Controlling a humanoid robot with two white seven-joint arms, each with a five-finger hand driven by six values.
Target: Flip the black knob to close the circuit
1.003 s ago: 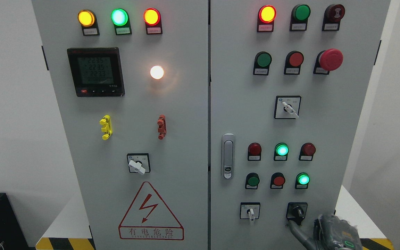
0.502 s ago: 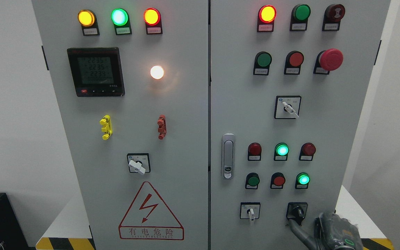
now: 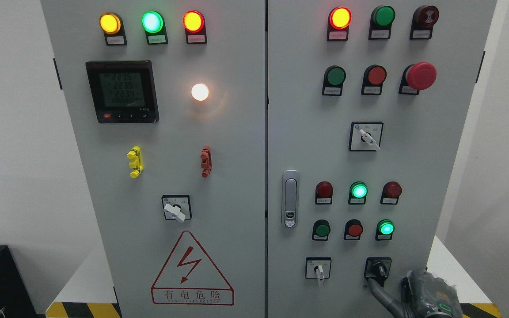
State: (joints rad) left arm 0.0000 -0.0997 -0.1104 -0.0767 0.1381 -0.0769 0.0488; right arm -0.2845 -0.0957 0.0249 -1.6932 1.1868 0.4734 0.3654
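Right hand (image 3: 427,296) at the bottom edge, low and right of the black knob (image 3: 378,268), wrapped in a grey wrinkled cover with a small green light on its back. One grey finger (image 3: 380,293) stretched up and left from it, tip just under the knob; touching or only close, cannot tell. Other fingers hidden behind the cover, so open or closed cannot be told. Black knob on a black square plate at the lower right of the grey cabinet (image 3: 413,168). Long axis near upright, lower end tipped slightly to the right. Left of the knob, at the same height, a white-handled selector (image 3: 318,268) pointing down. Above the knob, a lit green lamp (image 3: 385,228). Further above it, a second lit green lamp (image 3: 358,191) between two dark red ones.
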